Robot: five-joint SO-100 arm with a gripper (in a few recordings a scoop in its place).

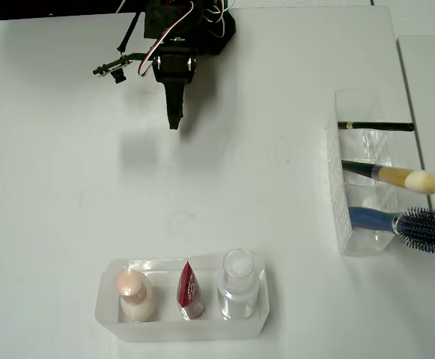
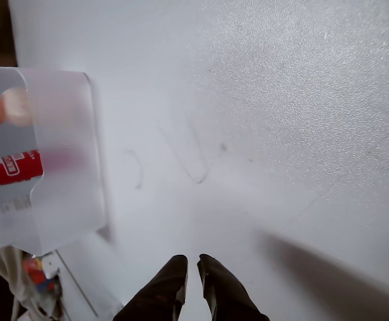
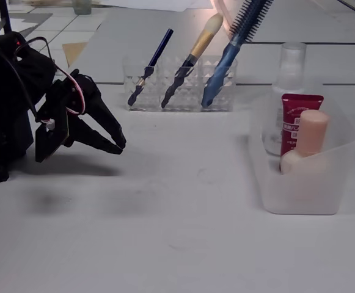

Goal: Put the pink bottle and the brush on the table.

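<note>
Both pink bottle [image 1: 133, 295] and brush [image 1: 397, 177] well apart from jaws [image 1: 175, 120].

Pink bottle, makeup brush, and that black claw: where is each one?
pink bottle [image 1: 133, 292]: overhead view, on its cap and shoulder.
brush [image 1: 408, 179]: overhead view, on its cream bristles.
gripper [image 3: 120, 144]: fixed view, between its fingertips.

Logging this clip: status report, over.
Gripper shut, empty, above the table. Pink bottle in tray, brush in holder. Path clear.
</note>
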